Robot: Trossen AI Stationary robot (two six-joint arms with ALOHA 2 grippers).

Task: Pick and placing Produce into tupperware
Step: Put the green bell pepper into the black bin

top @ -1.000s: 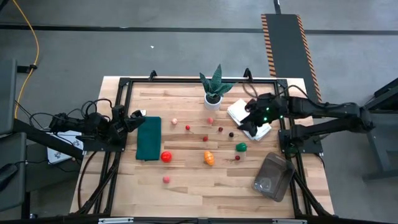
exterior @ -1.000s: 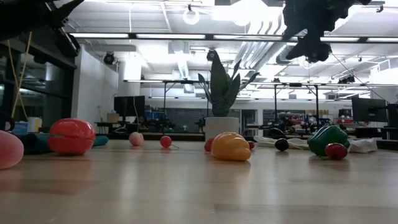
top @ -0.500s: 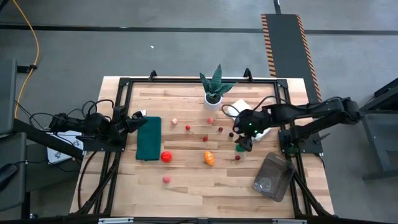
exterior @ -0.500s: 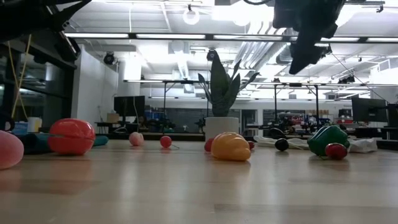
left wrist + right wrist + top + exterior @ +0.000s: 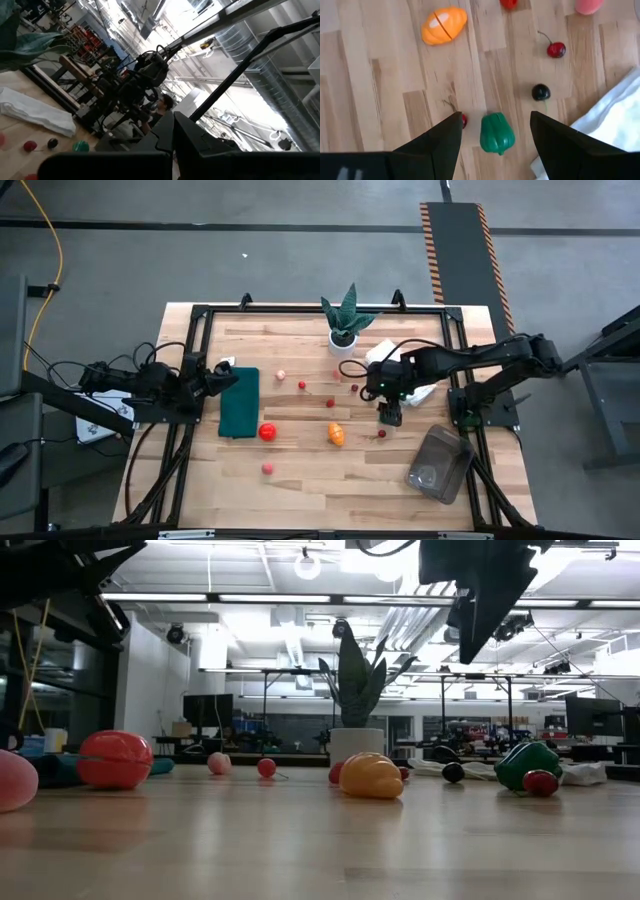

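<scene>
The produce lies scattered over the wooden table: a red tomato (image 5: 267, 432), an orange piece (image 5: 336, 434), a pink ball (image 5: 268, 468) and several small berries and cherries. My right gripper (image 5: 390, 414) hangs open over a green pepper (image 5: 497, 132), pointing steeply down. Its two fingers stand to either side of the pepper, well above it. A small red cherry (image 5: 464, 120) lies next to the pepper. The tupperware (image 5: 440, 465) stands at the table's near right corner. My left gripper (image 5: 215, 375) waits shut at the left edge, beside the dark green mat (image 5: 239, 402).
A potted spiky plant (image 5: 343, 330) stands at the far middle. A folded white cloth (image 5: 615, 125) lies just behind the pepper, with a dark cherry (image 5: 540, 92) and a red cherry (image 5: 556, 49) close by. A person (image 5: 165, 102) shows in the room behind the right arm.
My right gripper has swung from above the white cloth toward the table's left and near edge, and now hangs over the green pepper. It has tipped from slanting to pointing nearly straight down and rolled about its own axis. Its fingers have stayed open. Nothing on the table has moved.
</scene>
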